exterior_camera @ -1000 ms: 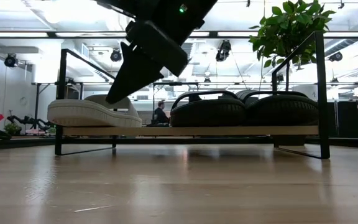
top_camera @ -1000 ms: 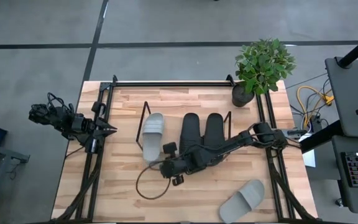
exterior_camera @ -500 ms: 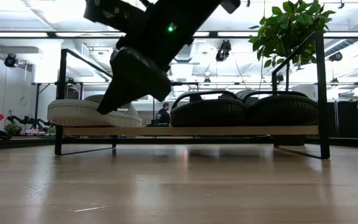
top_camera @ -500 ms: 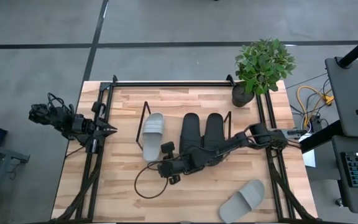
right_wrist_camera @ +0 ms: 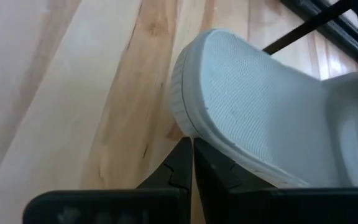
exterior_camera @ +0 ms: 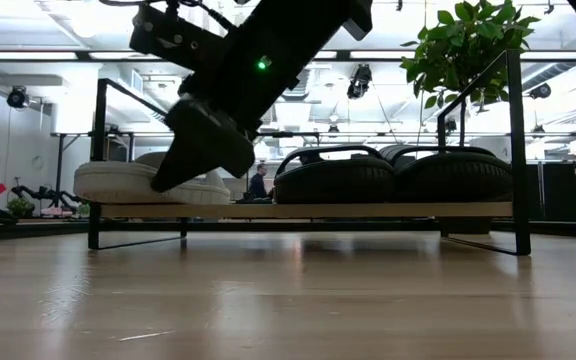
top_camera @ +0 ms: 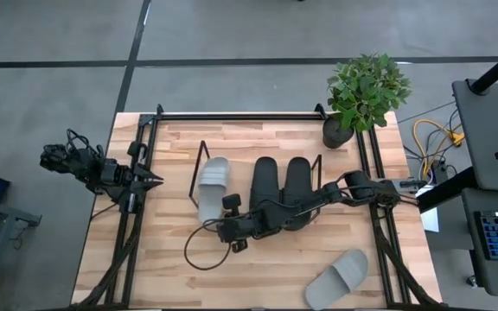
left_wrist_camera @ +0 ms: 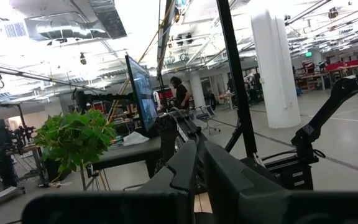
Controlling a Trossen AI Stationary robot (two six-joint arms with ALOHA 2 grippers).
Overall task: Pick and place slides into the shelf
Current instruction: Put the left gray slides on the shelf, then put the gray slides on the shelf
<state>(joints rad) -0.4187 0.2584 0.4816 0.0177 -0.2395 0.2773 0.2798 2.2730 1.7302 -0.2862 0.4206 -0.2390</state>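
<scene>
One light grey slide (top_camera: 213, 187) lies on the shelf (top_camera: 239, 183) board at its left end, with the black pair (top_camera: 280, 183) beside it. The other grey slide (top_camera: 337, 278) lies sole-down on the table near the right corner of the near edge. My right gripper (top_camera: 210, 225) reaches across from the right, shut, with its tips at the shelved grey slide's heel (right_wrist_camera: 229, 106). In the low view the right gripper (exterior_camera: 165, 182) hangs in front of that slide (exterior_camera: 118, 182). My left gripper (top_camera: 154, 180) waits shut at the table's left edge. My right gripper's shut fingertips (right_wrist_camera: 185, 152) are against the sole rim at the grey slide's heel end (right_wrist_camera: 188, 127). They come from the table's near side, slanting down. The slide lies flat on the shelf board (exterior_camera: 368, 211).
A potted plant (top_camera: 366, 95) stands at the far right corner. Black rail frames (top_camera: 137, 216) run along the left, right and far edges. A dark cable loop (top_camera: 199, 257) hangs from the right arm. Open wood lies between the shelf and the near edge.
My right gripper has moved toward the table's left and far edge and come down, reaching the grey slide's heel on the shelf. It has stayed shut.
</scene>
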